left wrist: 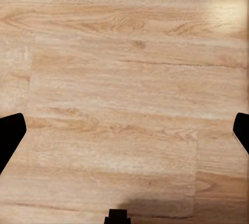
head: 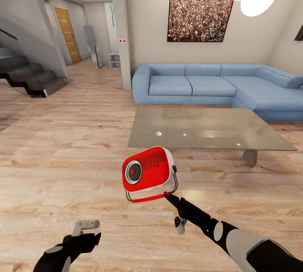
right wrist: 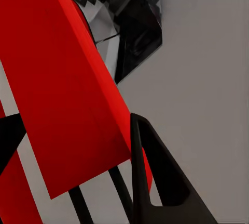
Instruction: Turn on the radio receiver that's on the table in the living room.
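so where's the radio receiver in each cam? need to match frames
Head view: radio receiver at lower centre, lifted in front of the table, its red strap at the right gripper.
Left wrist view: not in it; wood floor between open fingers.
Right wrist view: its red strap runs across the near foreground.
Shared landmark: the staircase.

My right gripper [head: 169, 196] held the radio receiver [head: 147, 168] by its red strap in the lower middle of the frame, above bare wood floor [head: 63, 154]. Just behind it, in the center right, stood the low table [head: 202, 131], and its near edge was the first obstacle ahead. The table top was free. The blue sofa [head: 219, 85] closed the way behind the table. At the left side the floor was open up to the stairs [head: 29, 76] in the upper left. Under my left gripper [left wrist: 124, 130], with fingers wide apart, was only floor.
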